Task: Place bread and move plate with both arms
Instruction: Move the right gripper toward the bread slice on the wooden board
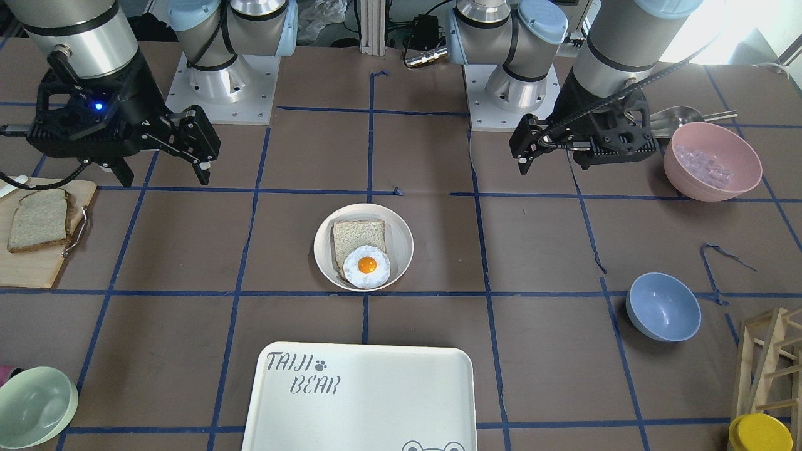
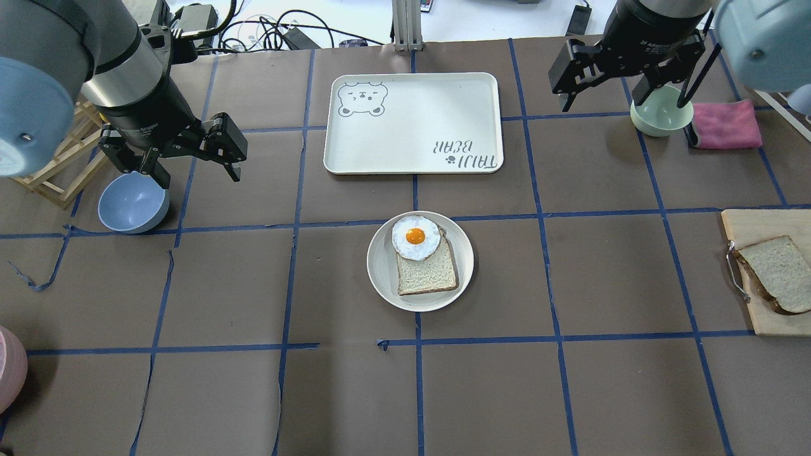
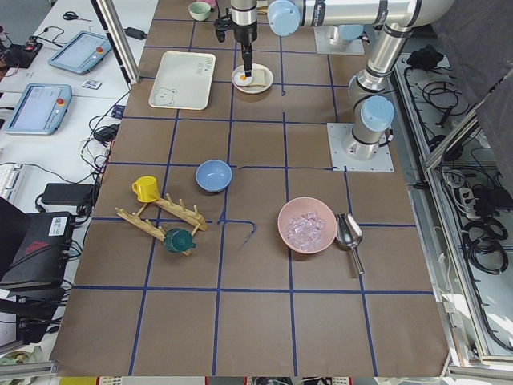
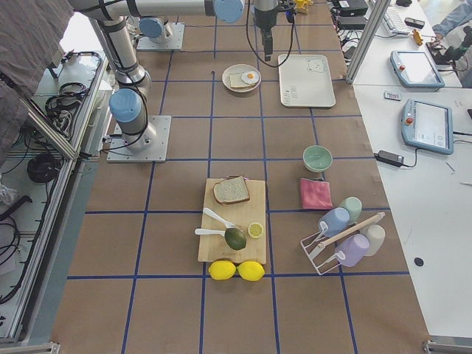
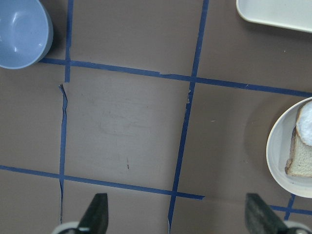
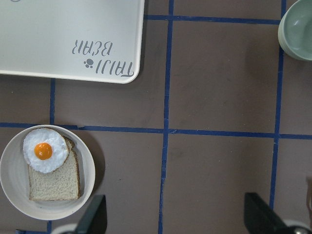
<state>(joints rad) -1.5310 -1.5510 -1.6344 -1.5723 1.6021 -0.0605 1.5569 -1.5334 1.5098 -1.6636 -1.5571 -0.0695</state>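
Observation:
The bread [image 1: 37, 219], a greyish-brown slice with a dark crust, lies on a wooden cutting board [image 1: 34, 269] at the table's right end; it also shows in the overhead view [image 2: 778, 271]. The plate [image 1: 326, 250] sits mid-table [image 2: 380, 269] and holds a paler slice [image 1: 354, 237] with a fried egg [image 1: 366, 266] on top. My left gripper [image 2: 231, 149] is open and empty, above the table left of the plate. My right gripper [image 2: 565, 73] is open and empty, high beyond the plate near the tray's corner. Both wrist views show the fingers [image 5: 95, 212] [image 6: 95, 217] wide apart.
The "TAIJI BEAR" tray [image 2: 412, 120] lies just beyond the plate. A blue bowl [image 2: 133, 202] is under my left arm. A pale green bowl [image 2: 661, 114] and a pink cloth [image 2: 725, 123] are near my right arm. A pink bowl of ice [image 1: 711, 160] and a wooden rack [image 1: 770, 357] stand at the left end.

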